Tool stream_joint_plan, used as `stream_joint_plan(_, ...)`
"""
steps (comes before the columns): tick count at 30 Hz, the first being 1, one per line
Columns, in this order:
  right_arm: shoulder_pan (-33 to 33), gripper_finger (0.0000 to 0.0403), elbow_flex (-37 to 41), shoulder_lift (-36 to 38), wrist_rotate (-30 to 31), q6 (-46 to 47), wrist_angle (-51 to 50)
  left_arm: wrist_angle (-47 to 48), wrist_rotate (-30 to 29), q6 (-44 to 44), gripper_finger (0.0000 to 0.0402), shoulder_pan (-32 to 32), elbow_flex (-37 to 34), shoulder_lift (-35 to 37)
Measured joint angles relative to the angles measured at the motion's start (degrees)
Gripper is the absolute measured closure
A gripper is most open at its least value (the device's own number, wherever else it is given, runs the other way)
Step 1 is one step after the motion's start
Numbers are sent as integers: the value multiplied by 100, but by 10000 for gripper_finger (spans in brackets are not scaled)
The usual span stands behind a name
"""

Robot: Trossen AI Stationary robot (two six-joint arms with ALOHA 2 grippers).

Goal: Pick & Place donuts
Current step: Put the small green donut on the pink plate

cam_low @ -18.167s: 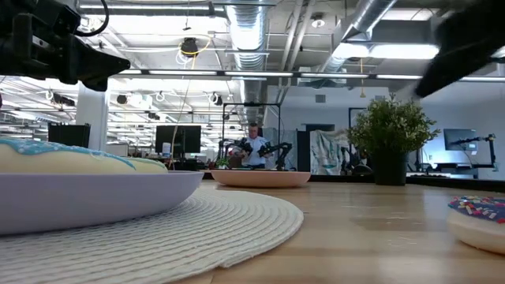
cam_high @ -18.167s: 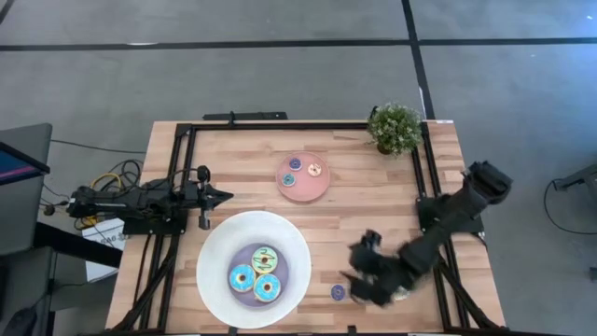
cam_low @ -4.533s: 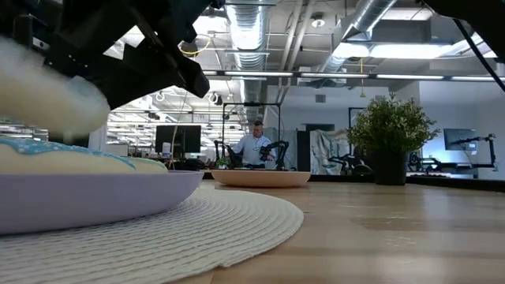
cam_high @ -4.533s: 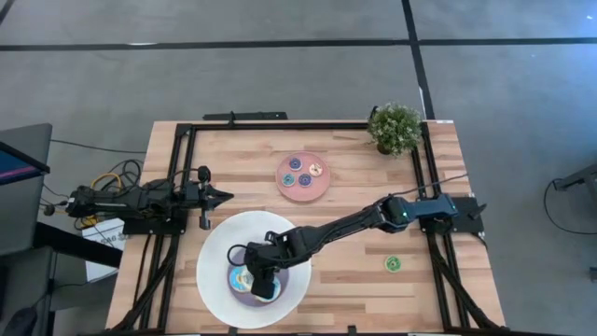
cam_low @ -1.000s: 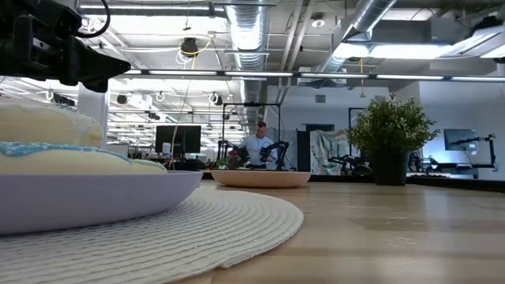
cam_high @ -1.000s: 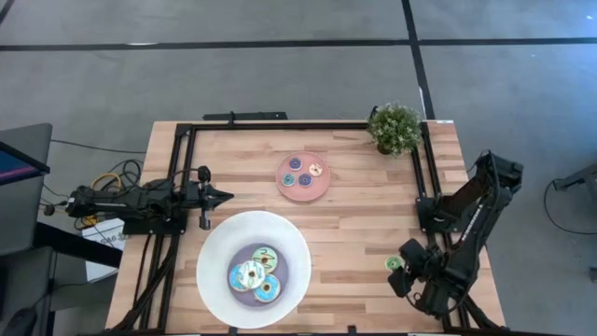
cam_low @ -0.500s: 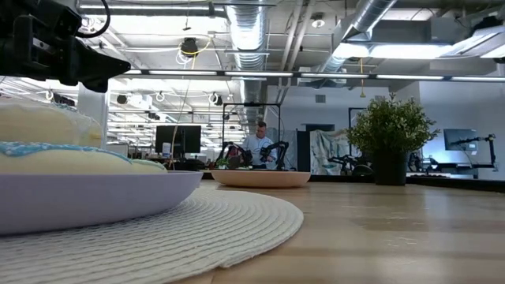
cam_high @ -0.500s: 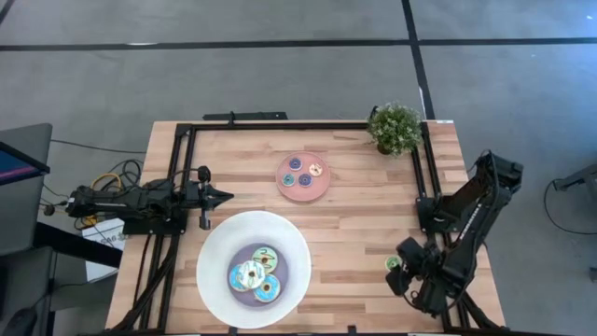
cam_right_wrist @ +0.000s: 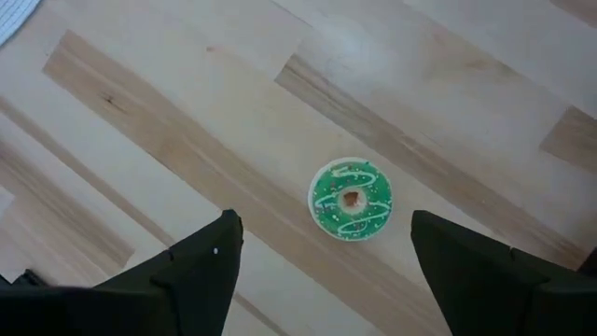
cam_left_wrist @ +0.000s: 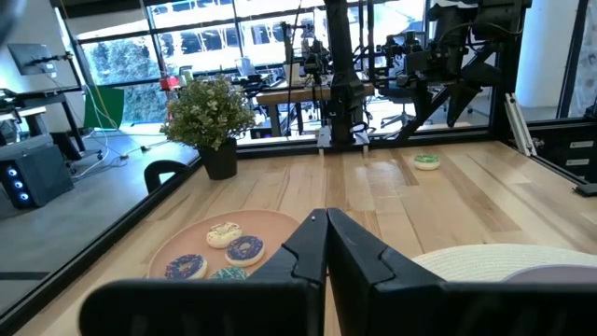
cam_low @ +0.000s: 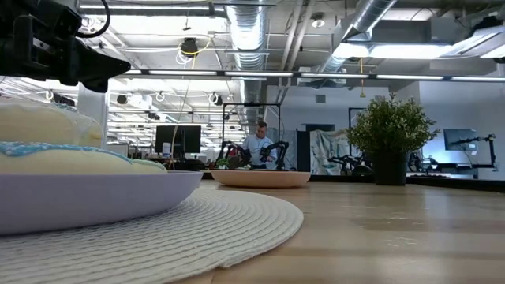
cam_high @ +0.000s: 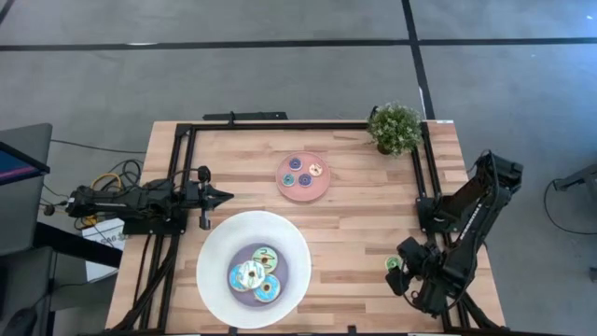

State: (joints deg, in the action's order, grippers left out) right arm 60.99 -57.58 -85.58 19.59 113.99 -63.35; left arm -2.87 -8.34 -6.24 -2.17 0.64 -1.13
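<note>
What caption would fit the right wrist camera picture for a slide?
The open right gripper hovers over a small green-iced donut lying alone on the wooden table.

Even, bright overhead light falls on the pale wooden table (cam_high: pixel 354 224), and shadows in the high view are faint and short. In the low view, long ceiling light strips (cam_low: pixel 394 50) glare white, and the ribs of the near white woven placemat show clearly. Daylight comes through the windows in the left wrist view. In the right wrist view the small green-iced donut (cam_right_wrist: pixel 352 201) is sharp, with only a thin shadow.
</note>
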Motion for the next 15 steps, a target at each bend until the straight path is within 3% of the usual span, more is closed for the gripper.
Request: stream_joint_plan(15,-16,101,12,0,-20,40,154,-1,0,0,401,0,1,0)
